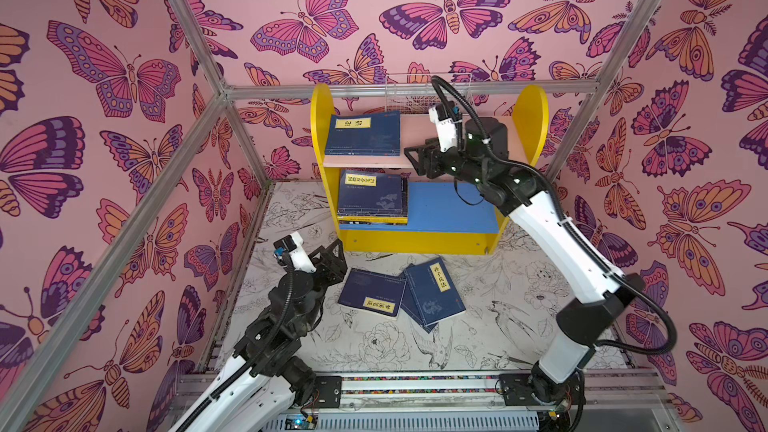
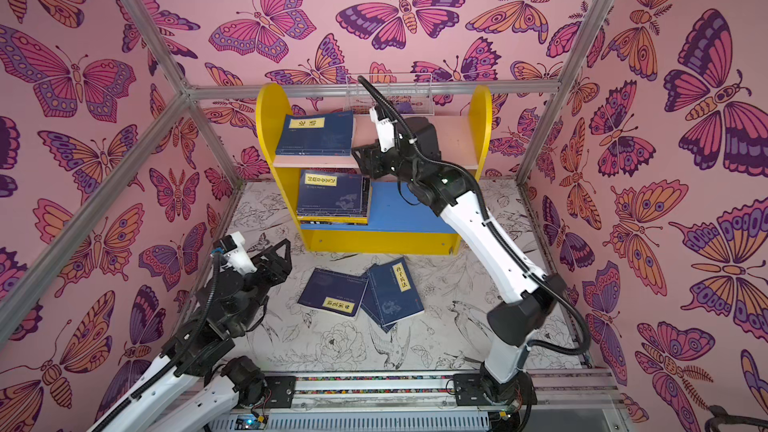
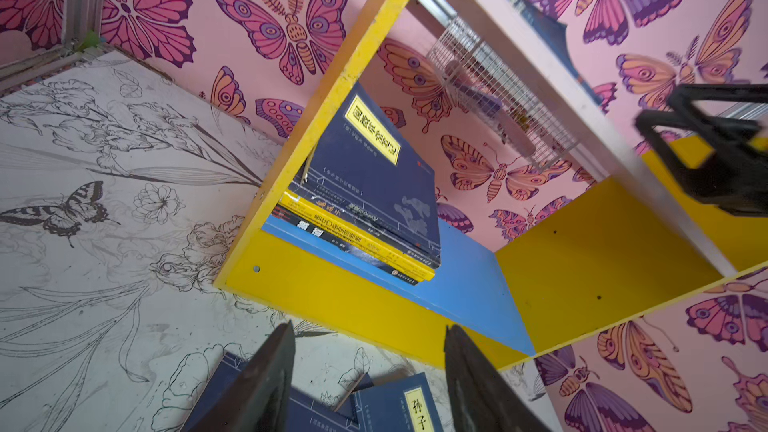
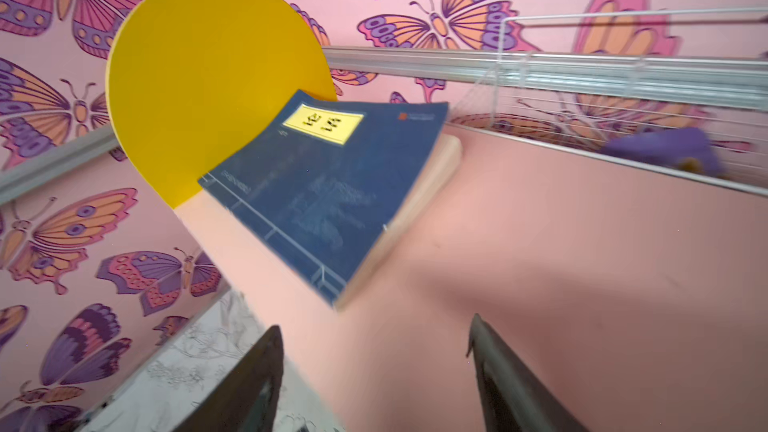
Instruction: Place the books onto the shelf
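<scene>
Nearer arm: left gripper (image 1: pixel 332 257), fingers (image 3: pixel 257 384) spread and empty, hovering high up, well off from the three loose books (image 1: pixel 401 292) on the tabletop (image 1: pixel 498 326).
Direction from fingers: books lie toward the middle, slightly nearer the robot's base.
Long axes: the right two overlap, both skewed off the shelf (image 1: pixel 415 238) front; the upper one tilts with its yellow label end toward the shelf.
Right gripper (image 1: pixel 415 157): at the pink upper board, fingers apart, holding nothing, a navy book (image 4: pixel 324 197) lying flat ahead of it.
Already shelved: stack (image 1: pixel 372 197) on the blue board.
</scene>
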`<action>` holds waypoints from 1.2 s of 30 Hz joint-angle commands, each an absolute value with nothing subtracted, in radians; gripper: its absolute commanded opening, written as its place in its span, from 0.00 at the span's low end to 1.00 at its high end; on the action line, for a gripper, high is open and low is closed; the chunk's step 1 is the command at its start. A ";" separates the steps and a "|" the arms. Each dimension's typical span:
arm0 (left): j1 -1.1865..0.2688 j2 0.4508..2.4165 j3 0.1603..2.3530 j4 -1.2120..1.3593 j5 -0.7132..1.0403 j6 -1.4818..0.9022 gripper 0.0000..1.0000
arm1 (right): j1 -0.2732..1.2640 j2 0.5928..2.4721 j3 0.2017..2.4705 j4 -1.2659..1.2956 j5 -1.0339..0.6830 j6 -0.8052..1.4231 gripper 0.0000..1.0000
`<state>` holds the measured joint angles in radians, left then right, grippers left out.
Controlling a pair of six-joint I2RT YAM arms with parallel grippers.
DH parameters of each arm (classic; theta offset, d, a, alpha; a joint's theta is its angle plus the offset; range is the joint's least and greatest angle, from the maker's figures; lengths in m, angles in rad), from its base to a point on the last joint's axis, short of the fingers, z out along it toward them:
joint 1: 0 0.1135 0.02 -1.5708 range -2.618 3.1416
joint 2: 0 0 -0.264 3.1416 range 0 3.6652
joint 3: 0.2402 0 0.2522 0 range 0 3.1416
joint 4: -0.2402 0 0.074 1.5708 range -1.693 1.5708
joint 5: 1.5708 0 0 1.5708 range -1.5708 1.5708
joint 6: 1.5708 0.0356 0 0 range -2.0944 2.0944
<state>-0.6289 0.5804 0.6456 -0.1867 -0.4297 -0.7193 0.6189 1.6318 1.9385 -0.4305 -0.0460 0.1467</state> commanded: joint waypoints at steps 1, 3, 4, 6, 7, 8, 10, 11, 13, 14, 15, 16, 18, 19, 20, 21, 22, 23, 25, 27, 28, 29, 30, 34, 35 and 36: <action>-0.641 0.657 0.609 -0.216 -0.354 -0.683 0.60 | 0.617 1.440 1.717 -0.400 0.057 0.091 0.72; -0.658 0.726 0.602 -0.204 -0.319 -0.667 0.61 | 0.616 1.354 1.555 -0.434 0.004 0.138 0.72; -0.672 0.765 0.599 -0.187 -0.301 -0.646 0.61 | 0.616 1.317 1.457 -0.455 -0.032 0.167 0.73; -0.702 0.844 0.595 -0.147 -0.266 -0.597 0.61 | 0.616 1.272 1.305 -0.492 -0.082 0.234 0.73; -0.713 0.880 0.594 -0.122 -0.240 -0.576 0.62 | 0.616 1.254 1.217 -0.495 -0.112 0.263 0.73; -0.719 0.922 0.590 -0.088 -0.187 -0.549 0.62 | 0.616 1.239 1.127 -0.486 -0.153 0.288 0.73; -0.723 1.001 0.582 -0.029 -0.090 -0.526 0.64 | 0.614 1.230 0.988 -0.451 -0.192 0.349 0.73; -0.722 1.046 0.580 -0.001 -0.039 -0.516 0.65 | 0.615 1.234 0.924 -0.416 -0.222 0.366 0.73; -0.723 1.133 0.579 0.038 0.034 -0.510 0.69 | 0.612 1.258 0.837 -0.351 -0.258 0.388 0.74; -0.723 1.181 0.583 0.056 0.064 -0.507 0.70 | 0.608 1.283 0.811 -0.338 -0.262 0.397 0.74; -0.723 1.227 0.587 0.073 0.084 -0.512 0.71 | 0.603 1.312 0.802 -0.342 -0.259 0.408 0.74; -0.724 1.260 0.591 0.086 0.099 -0.512 0.72 | 0.594 1.341 0.798 -0.345 -0.270 0.409 0.74; -0.726 1.367 0.606 0.116 0.138 -0.509 0.72 | 0.565 1.408 0.800 -0.339 -0.295 0.419 0.74; -0.727 1.402 0.613 0.132 0.154 -0.506 0.73 | 0.544 1.431 0.806 -0.336 -0.319 0.418 0.74; -0.731 1.442 0.626 0.139 0.170 -0.499 0.72 | 0.529 1.454 0.805 -0.319 -0.328 0.412 0.75; -0.737 1.482 0.644 0.138 0.179 -0.490 0.72 | 0.512 1.480 0.807 -0.316 -0.332 0.406 0.75; -0.741 1.510 0.659 0.138 0.187 -0.483 0.72 | 0.494 1.512 0.815 -0.320 -0.344 0.402 0.75; -0.749 1.543 0.674 0.138 0.189 -0.478 0.71 | 0.480 1.544 0.821 -0.321 -0.367 0.396 0.74; -0.758 1.589 0.695 0.137 0.185 -0.477 0.70 | 0.470 1.610 0.821 -0.312 -0.392 0.380 0.74; -0.770 1.622 0.716 0.118 0.174 -0.476 0.68 | 0.468 1.660 0.821 -0.305 -0.413 0.366 0.73; -0.774 1.634 0.722 0.107 0.163 -0.476 0.66 | 0.469 1.676 0.821 -0.300 -0.434 0.360 0.72; -0.779 1.648 0.729 0.093 0.156 -0.474 0.65 | 0.469 1.690 0.821 -0.292 -0.463 0.352 0.70; -0.782 1.654 0.734 0.076 0.147 -0.474 0.62 | 0.469 1.695 0.819 -0.282 -0.488 0.346 0.69; -0.784 1.673 0.740 0.039 0.126 -0.472 0.47 | 0.468 1.647 0.816 -0.262 -0.524 0.327 0.62; -0.784 1.677 0.741 0.035 0.125 -0.472 0.46 | 0.467 1.627 0.819 -0.257 -0.535 0.329 0.60; -0.784 1.680 0.742 0.034 0.127 -0.472 0.44 | 0.468 1.605 0.821 -0.241 -0.556 0.337 0.57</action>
<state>-0.7788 1.6478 0.7483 0.1196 0.1318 -0.4767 0.4644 1.6463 0.8288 -0.2501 -0.4747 0.3573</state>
